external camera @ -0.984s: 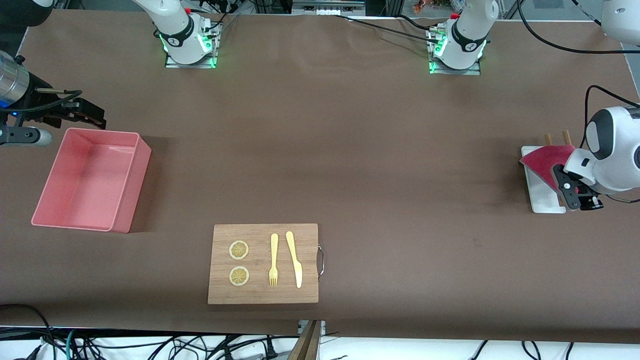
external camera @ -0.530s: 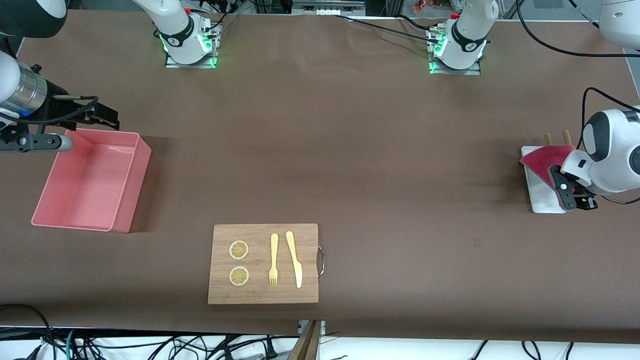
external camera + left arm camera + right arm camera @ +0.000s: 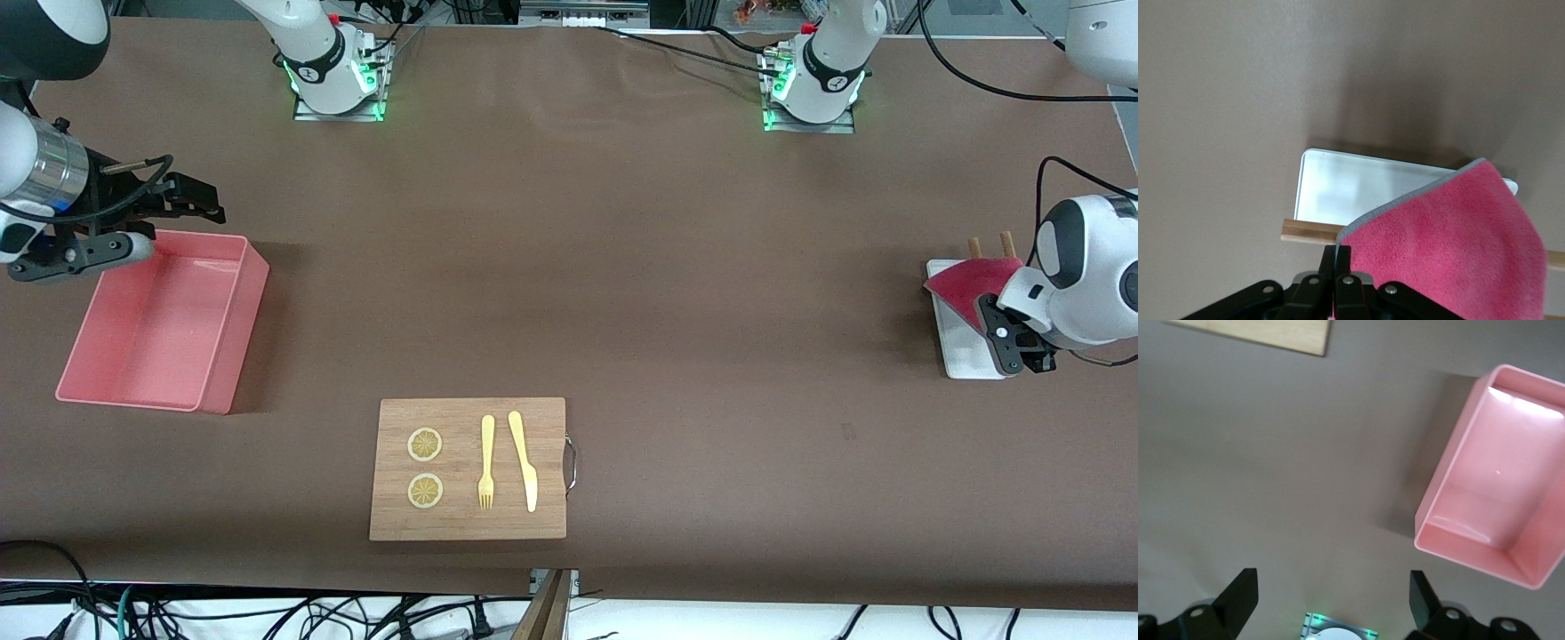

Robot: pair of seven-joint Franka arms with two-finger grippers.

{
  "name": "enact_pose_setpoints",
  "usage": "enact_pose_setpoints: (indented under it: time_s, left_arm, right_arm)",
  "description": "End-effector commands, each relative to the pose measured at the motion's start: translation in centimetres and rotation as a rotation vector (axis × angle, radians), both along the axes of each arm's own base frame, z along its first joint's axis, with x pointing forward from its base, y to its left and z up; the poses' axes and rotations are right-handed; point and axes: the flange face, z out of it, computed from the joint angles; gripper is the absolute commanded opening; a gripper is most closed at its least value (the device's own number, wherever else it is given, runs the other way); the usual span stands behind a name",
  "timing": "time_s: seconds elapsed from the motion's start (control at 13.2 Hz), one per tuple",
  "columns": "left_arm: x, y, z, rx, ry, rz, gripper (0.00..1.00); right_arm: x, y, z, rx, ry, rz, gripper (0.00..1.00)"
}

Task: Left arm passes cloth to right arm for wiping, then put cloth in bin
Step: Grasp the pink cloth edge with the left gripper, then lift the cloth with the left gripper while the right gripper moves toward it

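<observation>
The crimson-pink cloth (image 3: 965, 283) with grey trim hangs over the flat white tray (image 3: 965, 351) at the left arm's end of the table. My left gripper (image 3: 1013, 345) is shut on the cloth's edge. In the left wrist view the fingers (image 3: 1343, 257) pinch the grey hem of the cloth (image 3: 1458, 250) above the tray (image 3: 1358, 190). My right gripper (image 3: 89, 253) is open and empty, over the edge of the salmon-pink bin (image 3: 222, 302) that is farthest from the front camera. In the right wrist view the right gripper (image 3: 1333, 581) stands wide, with the bin (image 3: 1451, 500) beside it.
A wooden cutting board (image 3: 542, 471) with two lemon slices (image 3: 425, 468), a yellow fork (image 3: 486, 462) and a knife (image 3: 524, 460) lies near the front edge. Two wooden rods lie along the tray.
My right gripper has moved slightly toward the middle. My left gripper has closed on the cloth.
</observation>
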Motion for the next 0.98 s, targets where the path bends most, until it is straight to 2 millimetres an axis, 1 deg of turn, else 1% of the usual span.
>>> enact_pose_setpoints:
  time_s: [0.0, 0.15, 0.23, 0.38, 0.45, 0.53, 0.61, 0.68, 0.76, 0.83, 0.91]
  left_arm:
    - [0.8, -3.0, 5.9, 0.007, 0.058, -0.018, 0.00]
    - [1.4, -6.6, 9.6, 0.009, 0.132, 0.051, 0.00]
    - [1.4, -8.4, 10.8, 0.001, 0.154, 0.105, 0.00]
    - [1.3, -12.5, 13.2, -0.064, 0.178, 0.201, 0.00]
    - [1.2, -14.6, 14.3, -0.112, 0.192, 0.262, 0.00]
    - [1.0, -16.9, 15.5, -0.165, 0.206, 0.327, 0.00]
    - [0.8, -19.2, 16.6, -0.210, 0.219, 0.391, 0.00]
    - [0.8, -21.6, 17.8, -0.255, 0.217, 0.464, 0.00]
    - [0.6, -24.1, 18.6, -0.295, 0.226, 0.546, 0.00]
    - [0.4, -26.3, 19.1, -0.325, 0.245, 0.621, 0.00]
    - [0.0, -29.0, 19.6, -0.356, 0.267, 0.661, 0.00]
  right_arm:
    - [-0.2, -2.1, -2.2, 0.115, -0.030, 0.160, 1.00]
    - [0.0, -3.8, -4.5, 0.210, -0.052, 0.274, 1.00]
    - [0.1, -4.4, -5.8, 0.260, -0.051, 0.325, 1.00]
    - [0.2, -5.0, -9.1, 0.414, -0.058, 0.474, 1.00]
    - [0.6, -5.2, -10.9, 0.490, -0.070, 0.540, 1.00]
    - [0.9, -5.1, -12.5, 0.558, -0.082, 0.613, 1.00]
    - [1.2, -5.8, -14.5, 0.635, -0.104, 0.654, 1.00]
    - [1.5, -5.7, -16.5, 0.722, -0.126, 0.702, 1.00]
    - [1.7, -6.1, -18.6, 0.828, -0.168, 0.731, 1.00]
    - [1.9, -5.8, -20.8, 0.927, -0.205, 0.756, 1.00]
    - [2.0, -5.7, -23.1, 1.034, -0.257, 0.775, 1.00]
